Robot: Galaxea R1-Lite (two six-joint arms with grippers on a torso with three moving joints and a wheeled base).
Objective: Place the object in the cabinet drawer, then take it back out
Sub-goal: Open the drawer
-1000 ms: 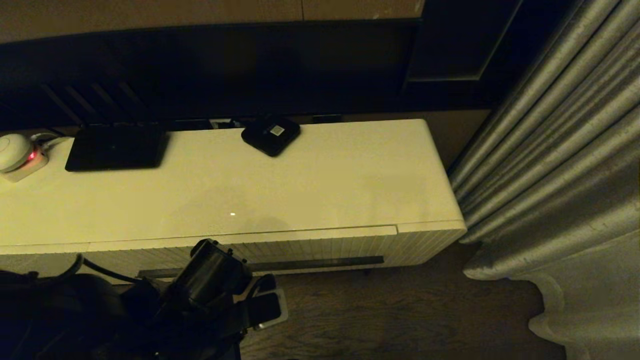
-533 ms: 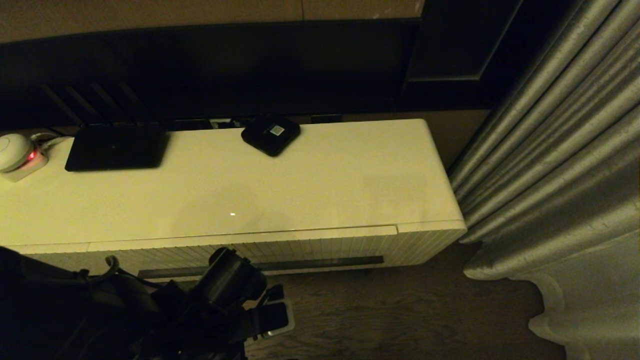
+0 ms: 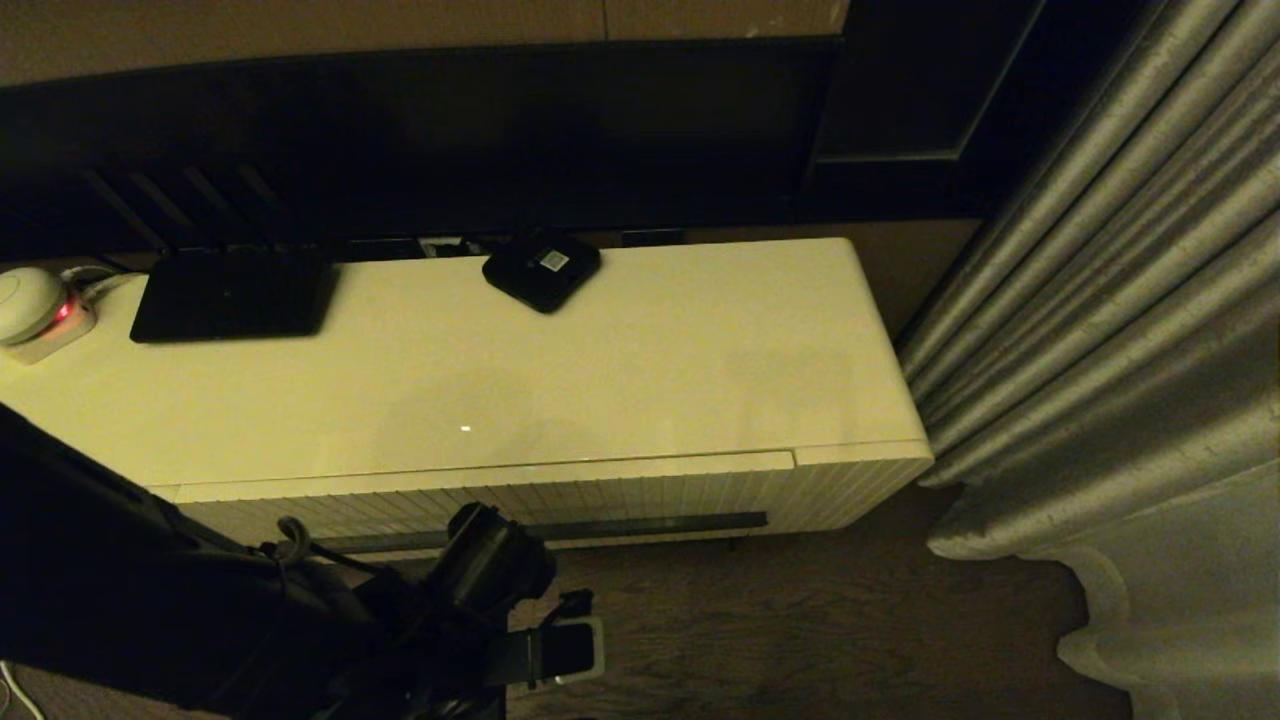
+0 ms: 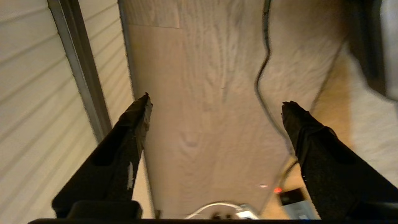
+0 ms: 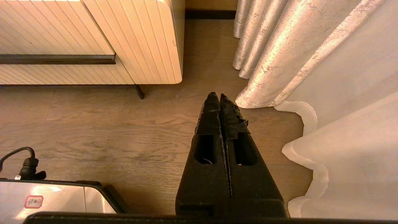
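The cabinet drawer (image 3: 600, 495) is pushed in flush, its ribbed cream front and dark lower strip (image 3: 560, 528) facing me. The object is out of view. My left gripper (image 3: 560, 645) hangs in front of the drawer, well above the wooden floor. In the left wrist view, this gripper (image 4: 216, 101) is open with only floor and a dark cable between its fingers, and the ribbed drawer front (image 4: 31, 93) runs close beside one finger. My right gripper (image 5: 216, 95) is parked over the floor near the cabinet's right corner, shut on nothing.
On the cabinet top lie a flat black router (image 3: 232, 295), a small black box with a white label (image 3: 542, 268) and a white round device with a red light (image 3: 35, 310). A grey curtain (image 3: 1100, 350) hangs at the right. A cable (image 4: 261, 77) lies on the floor.
My left arm has sunk and its jaws have spread apart. The drawer and the things on top have not moved.
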